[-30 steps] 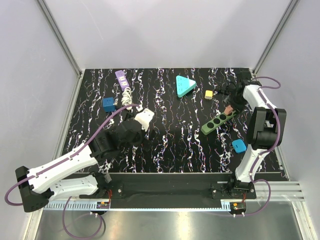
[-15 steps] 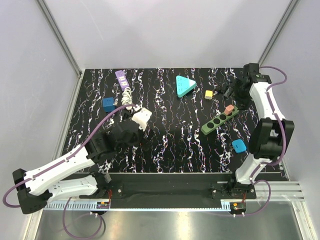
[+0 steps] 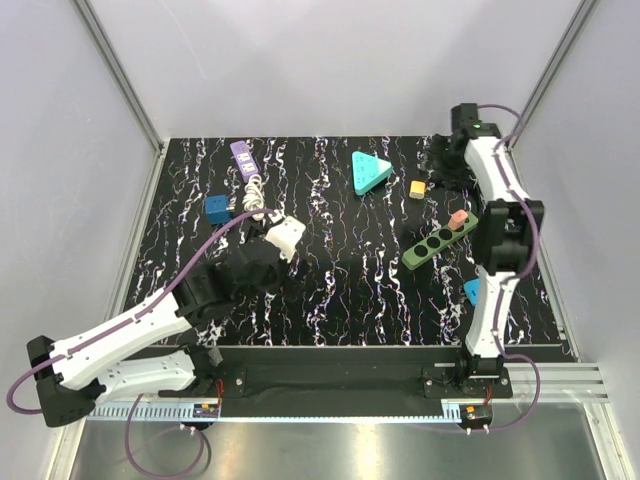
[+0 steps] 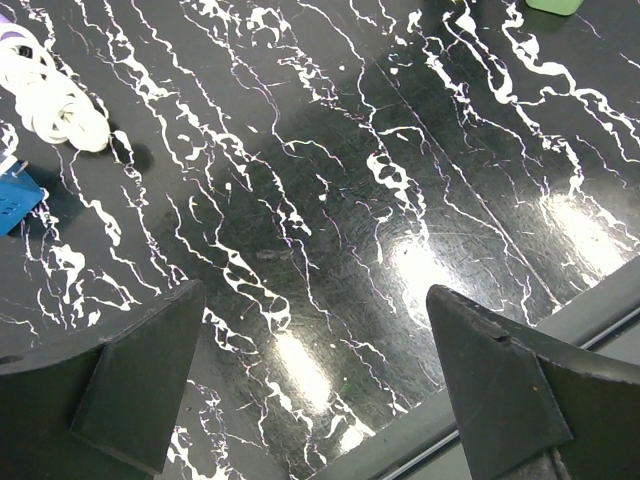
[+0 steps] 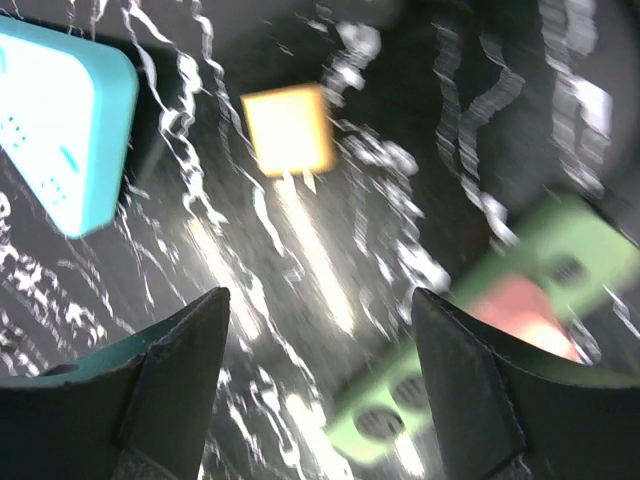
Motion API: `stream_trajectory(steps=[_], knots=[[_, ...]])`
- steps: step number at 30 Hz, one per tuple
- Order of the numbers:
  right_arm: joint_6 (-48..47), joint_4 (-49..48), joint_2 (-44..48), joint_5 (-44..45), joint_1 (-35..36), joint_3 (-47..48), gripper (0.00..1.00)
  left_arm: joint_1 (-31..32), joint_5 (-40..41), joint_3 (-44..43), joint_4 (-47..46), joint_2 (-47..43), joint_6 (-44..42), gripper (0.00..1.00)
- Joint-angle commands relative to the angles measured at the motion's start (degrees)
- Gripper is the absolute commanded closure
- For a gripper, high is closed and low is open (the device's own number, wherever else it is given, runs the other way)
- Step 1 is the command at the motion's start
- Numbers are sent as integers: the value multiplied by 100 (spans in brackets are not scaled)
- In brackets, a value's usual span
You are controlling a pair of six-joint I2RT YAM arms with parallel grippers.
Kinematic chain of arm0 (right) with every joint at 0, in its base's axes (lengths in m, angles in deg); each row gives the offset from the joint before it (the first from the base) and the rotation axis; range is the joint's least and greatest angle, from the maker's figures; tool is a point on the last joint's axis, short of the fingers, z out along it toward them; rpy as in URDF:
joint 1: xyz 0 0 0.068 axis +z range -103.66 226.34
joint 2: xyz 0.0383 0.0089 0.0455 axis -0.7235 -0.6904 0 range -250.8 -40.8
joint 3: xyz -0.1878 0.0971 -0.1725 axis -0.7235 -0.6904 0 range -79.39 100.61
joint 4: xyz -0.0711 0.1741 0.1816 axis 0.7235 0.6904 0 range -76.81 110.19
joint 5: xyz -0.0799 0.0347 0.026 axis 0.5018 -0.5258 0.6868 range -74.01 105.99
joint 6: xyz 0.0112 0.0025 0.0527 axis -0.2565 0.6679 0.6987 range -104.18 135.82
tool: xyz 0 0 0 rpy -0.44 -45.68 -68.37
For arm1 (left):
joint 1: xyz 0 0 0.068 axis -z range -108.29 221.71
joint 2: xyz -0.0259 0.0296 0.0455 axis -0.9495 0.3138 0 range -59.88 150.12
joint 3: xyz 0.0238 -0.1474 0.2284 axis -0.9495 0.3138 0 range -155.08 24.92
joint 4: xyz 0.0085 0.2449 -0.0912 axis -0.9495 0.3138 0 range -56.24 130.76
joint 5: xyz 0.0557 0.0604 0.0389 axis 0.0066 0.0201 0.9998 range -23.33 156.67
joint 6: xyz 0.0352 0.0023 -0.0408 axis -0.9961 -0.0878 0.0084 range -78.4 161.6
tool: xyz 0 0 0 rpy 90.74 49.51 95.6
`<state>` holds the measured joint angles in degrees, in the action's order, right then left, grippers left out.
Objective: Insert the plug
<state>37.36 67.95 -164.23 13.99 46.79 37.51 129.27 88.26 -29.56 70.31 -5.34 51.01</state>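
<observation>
A pink plug sits on the far end of the green power strip, and nothing holds it. In the right wrist view the pink plug and the strip are blurred at the lower right. My right gripper hangs open at the back right, above the yellow plug, with nothing between its fingers. My left gripper is wide open over bare table at the left; in its own view the left gripper has nothing between its fingers.
A teal triangular block lies at the back middle. A purple strip, a coiled white cable and a blue cube lie at the back left. A blue block shows partly behind the right arm.
My right gripper has opened, let go of the pink plug on the strip and swung away back toward the yellow plug. The left arm has barely moved.
</observation>
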Motion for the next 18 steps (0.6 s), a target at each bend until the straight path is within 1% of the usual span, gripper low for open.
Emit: stream_trajectory(steps=[1,5,7,10,18], knots=[[-63,236,-636,374,324,1006,22,1,267,-1,-166,-75,-115,1],[52,561,-1496,455,386,1887,24,-8,320,51,-245,-207,-106,1],[52,614,-1718,481,395,2273,24,-8,329,78,-298,-268,-97,1],[-44,641,-2000,525,421,2512,24,-8,311,95,-359,-348,-80,1],[-290,606,-2369,955,439,2548,24,-8,75,165,-483,-436,-159,1]])
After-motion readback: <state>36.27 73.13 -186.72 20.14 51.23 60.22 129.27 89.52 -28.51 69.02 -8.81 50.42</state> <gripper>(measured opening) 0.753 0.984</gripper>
